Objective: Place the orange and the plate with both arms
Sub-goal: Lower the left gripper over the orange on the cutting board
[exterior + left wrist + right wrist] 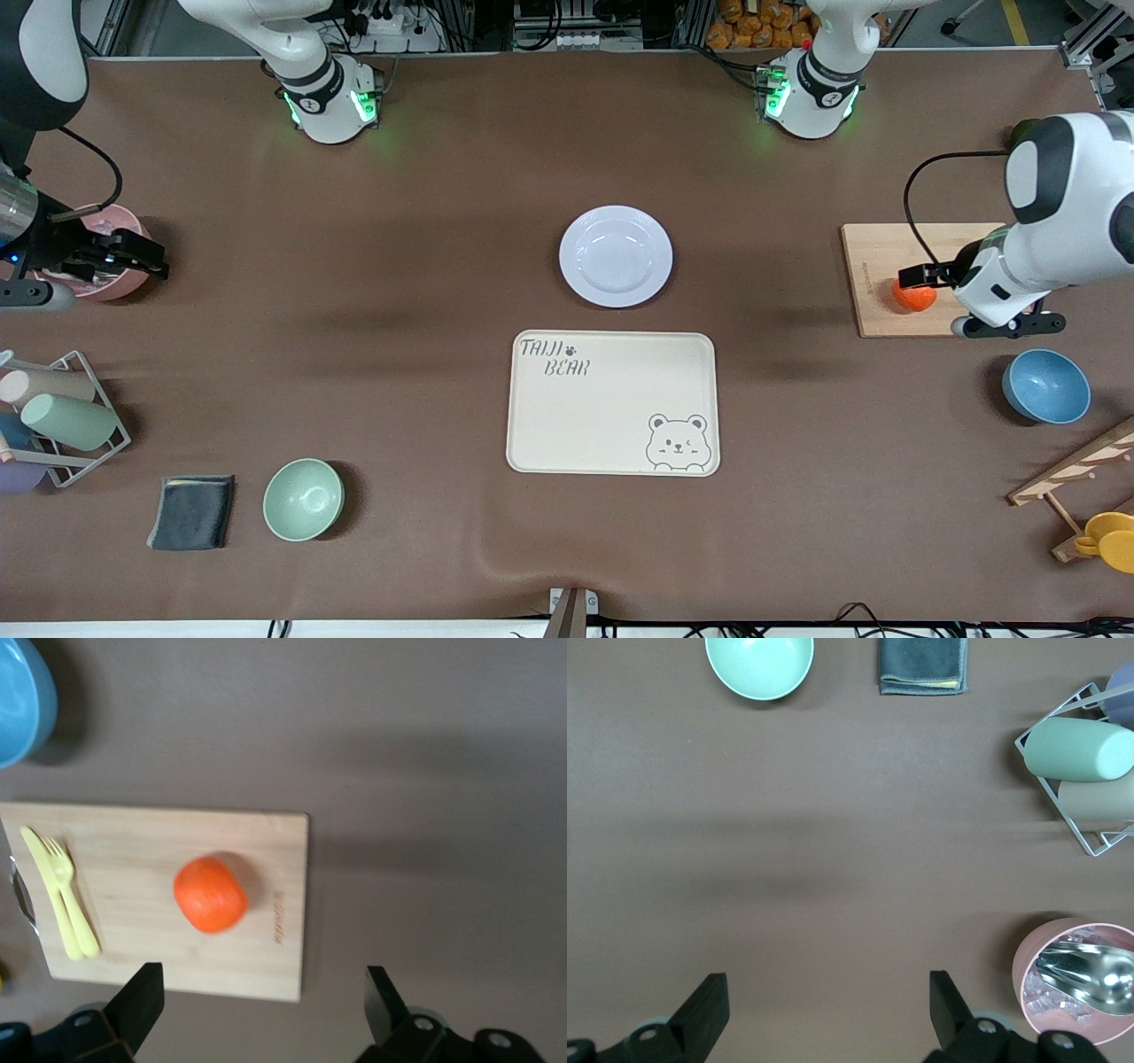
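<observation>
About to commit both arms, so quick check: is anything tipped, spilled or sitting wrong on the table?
Nothing stands out. The orange sits whole on the cutting board, the plate lies flat beside the tray, and the bowls are upright. The left gripper is open over the board; the right gripper is open over bare table.

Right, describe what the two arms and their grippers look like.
Both arms are glossy white with black joint sections, and green lights glow at their bases. A black cable loops along each forearm. The left gripper and right gripper are black, with two blocky angular fingers.
</observation>
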`<state>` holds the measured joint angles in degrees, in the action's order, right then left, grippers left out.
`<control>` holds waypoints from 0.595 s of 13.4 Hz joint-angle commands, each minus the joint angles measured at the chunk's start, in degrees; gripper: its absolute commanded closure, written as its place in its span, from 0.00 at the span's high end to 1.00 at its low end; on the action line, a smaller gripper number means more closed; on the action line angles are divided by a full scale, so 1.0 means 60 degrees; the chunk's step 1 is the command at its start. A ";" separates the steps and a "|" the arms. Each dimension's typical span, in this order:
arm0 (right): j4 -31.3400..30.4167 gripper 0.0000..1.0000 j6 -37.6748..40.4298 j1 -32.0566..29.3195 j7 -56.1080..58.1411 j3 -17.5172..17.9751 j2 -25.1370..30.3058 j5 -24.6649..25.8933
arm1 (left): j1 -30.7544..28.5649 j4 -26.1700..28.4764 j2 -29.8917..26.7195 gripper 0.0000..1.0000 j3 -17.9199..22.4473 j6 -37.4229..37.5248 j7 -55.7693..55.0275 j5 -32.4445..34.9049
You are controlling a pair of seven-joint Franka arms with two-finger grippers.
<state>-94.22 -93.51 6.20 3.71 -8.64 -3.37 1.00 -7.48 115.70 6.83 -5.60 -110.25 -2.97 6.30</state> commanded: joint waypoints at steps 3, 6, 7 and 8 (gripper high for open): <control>0.0044 1.00 0.0131 0.0080 -0.0106 -0.0112 -0.0009 -0.0138 | -0.0642 0.1443 -0.0376 1.00 -0.0077 -0.1604 0.0582 0.0357; 0.0015 1.00 0.0131 0.0065 -0.0091 -0.0112 -0.0009 -0.0138 | -0.0862 0.2189 -0.0420 1.00 -0.0077 -0.2657 0.0597 0.0357; 0.0015 1.00 0.0131 0.0065 -0.0091 -0.0112 -0.0009 -0.0138 | -0.0978 0.2409 -0.0420 1.00 -0.0077 -0.3023 0.0597 0.0357; 0.0015 1.00 0.0131 0.0079 -0.0091 -0.0112 -0.0009 -0.0138 | -0.1095 0.2585 -0.0406 1.00 -0.0077 -0.3346 0.0597 0.0357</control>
<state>-94.22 -93.18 6.20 3.71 -8.79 -3.45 0.96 -12.45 127.21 6.68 -5.59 -126.43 0.06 7.45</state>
